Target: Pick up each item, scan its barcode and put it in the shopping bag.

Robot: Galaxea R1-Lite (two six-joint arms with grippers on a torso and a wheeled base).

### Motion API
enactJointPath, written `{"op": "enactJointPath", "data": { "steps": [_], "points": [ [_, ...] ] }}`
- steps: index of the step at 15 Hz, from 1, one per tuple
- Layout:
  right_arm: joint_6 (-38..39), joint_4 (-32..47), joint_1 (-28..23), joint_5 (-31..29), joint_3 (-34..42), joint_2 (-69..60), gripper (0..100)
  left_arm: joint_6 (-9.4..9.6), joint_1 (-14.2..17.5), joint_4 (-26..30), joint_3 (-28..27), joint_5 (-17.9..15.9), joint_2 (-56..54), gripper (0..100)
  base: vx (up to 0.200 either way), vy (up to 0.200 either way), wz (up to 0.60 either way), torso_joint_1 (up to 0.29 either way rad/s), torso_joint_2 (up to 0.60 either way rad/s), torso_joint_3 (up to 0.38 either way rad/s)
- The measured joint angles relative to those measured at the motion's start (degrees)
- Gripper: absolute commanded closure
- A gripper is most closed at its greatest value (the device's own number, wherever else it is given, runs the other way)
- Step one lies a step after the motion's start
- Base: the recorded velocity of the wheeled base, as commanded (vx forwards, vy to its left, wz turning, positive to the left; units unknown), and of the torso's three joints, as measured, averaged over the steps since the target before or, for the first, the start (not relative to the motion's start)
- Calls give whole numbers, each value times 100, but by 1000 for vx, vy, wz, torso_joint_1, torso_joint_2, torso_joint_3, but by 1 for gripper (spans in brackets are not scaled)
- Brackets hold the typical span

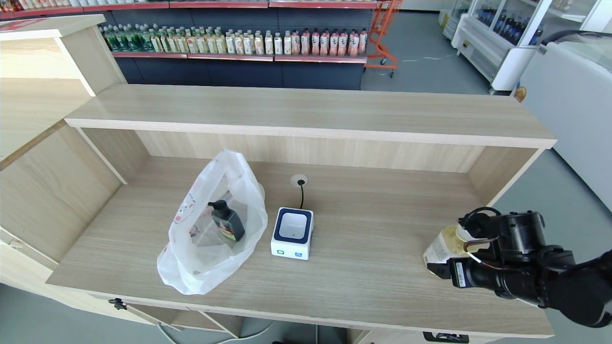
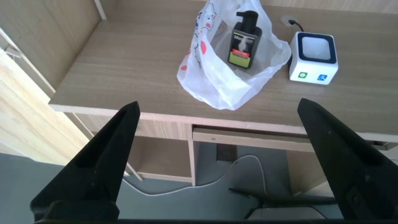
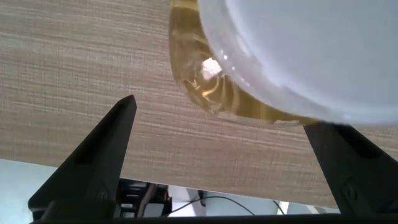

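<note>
My right jaws stand spread at the bottle (image 1: 442, 246), well right of the scanner (image 1: 292, 232), so I should centre them on its body, close firmly and keep the label clear for scanning, while my left jaws hang spread, nearer than the scanner and to its left.

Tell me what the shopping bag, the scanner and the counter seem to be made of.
Shopping bag: thin plastic film, translucent white; it crumples and the bottle shows through.
Scanner: hard plastic, likely, smooth white shell with a glossy window.
Counter: wood-grain laminate or veneer, matte; which one is unclear.
</note>
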Motion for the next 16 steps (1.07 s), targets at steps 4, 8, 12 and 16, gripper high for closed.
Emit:
{"op": "enactJointPath", "data": {
  "steps": [4,8,12,16],
  "points": [
    [-335,-1169,138,54,24,603,0,0,0,0,0,0,0,0,0,0,0,0,0,0],
    [-475,-1826,256,123,-20,1001,0,0,0,0,0,0,0,0,0,0,0,0,0,0],
    [-628,-2310,323,358,-138,1270,0,0,0,0,0,0,0,0,0,0,0,0,0,0],
    [-951,-2672,334,744,-332,1392,0,0,0,0,0,0,0,0,0,0,0,0,0,0]
  ]
}}
